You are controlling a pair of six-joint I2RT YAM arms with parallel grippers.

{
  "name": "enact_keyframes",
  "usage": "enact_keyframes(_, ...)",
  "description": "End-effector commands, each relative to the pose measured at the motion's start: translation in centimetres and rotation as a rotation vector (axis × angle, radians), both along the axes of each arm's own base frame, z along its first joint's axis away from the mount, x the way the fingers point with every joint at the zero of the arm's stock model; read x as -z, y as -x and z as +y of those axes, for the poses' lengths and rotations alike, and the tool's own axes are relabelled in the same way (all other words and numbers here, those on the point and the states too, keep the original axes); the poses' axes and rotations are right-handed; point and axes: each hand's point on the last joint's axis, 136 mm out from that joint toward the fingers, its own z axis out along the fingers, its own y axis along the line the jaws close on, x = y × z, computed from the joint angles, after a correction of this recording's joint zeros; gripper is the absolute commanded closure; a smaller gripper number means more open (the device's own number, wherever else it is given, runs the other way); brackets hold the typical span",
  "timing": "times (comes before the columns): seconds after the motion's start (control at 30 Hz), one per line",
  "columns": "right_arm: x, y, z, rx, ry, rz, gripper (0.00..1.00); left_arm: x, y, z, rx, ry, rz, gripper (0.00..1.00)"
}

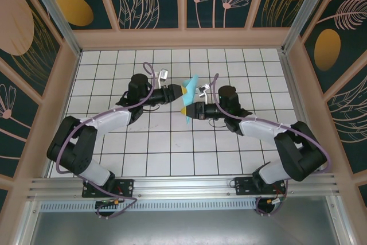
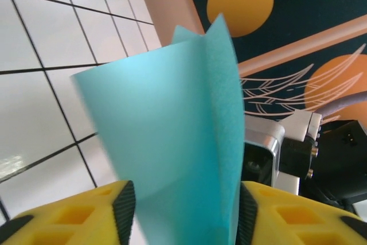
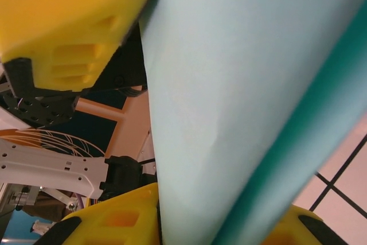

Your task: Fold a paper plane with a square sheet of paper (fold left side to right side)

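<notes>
The turquoise paper plane is held upright above the middle of the tiled table, folded into a narrow shape with two pointed wings. My left gripper reaches in from the left, and its black pads are opening around the spread wings. My right gripper comes from the right, just nearer than the left one, and is shut on the lower part of the paper. Its yellow fingers flank the fold. The left gripper's yellow finger is close above.
The white gridded table lies under both arms. Pink-framed walls with dark floral panels enclose it at the back and sides. The right wrist's silver camera housing is just behind the paper.
</notes>
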Motion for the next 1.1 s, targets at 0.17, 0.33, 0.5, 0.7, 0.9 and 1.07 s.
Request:
enact_keyframes(0.17,-1.7,1.1,-1.8,-0.059,-0.058,-0.093,0.74,-2.5,0.9,1.0,-0.012,0.000,-0.086,0.23)
enact_keyframes(0.33,-2.7,1.7,-1.3,-0.103,-0.095,-0.111,0.74,-2.8,1.8,0.1,0.057,0.061,-0.087,0.17)
enact_keyframes(0.5,-3.1,2.0,-0.5,-0.138,-0.101,-0.115,0.74,-2.7,2.3,-1.2,0.104,0.089,-0.078,0.18)
enact_keyframes(0.7,-2.7,2.5,0.3,-0.159,-0.103,-0.103,0.74,-2.1,2.1,-1.9,0.111,0.076,-0.056,0.38)
enact_keyframes(0.9,-2.1,2.3,0.0,-0.146,-0.092,-0.091,0.73,-1.3,1.8,-1.7,0.090,0.046,-0.045,0.63)
enact_keyframes(1.07,-1.2,2.5,-0.2,-0.153,-0.083,-0.072,0.71,-0.7,1.7,-1.6,0.077,0.027,-0.038,0.75)
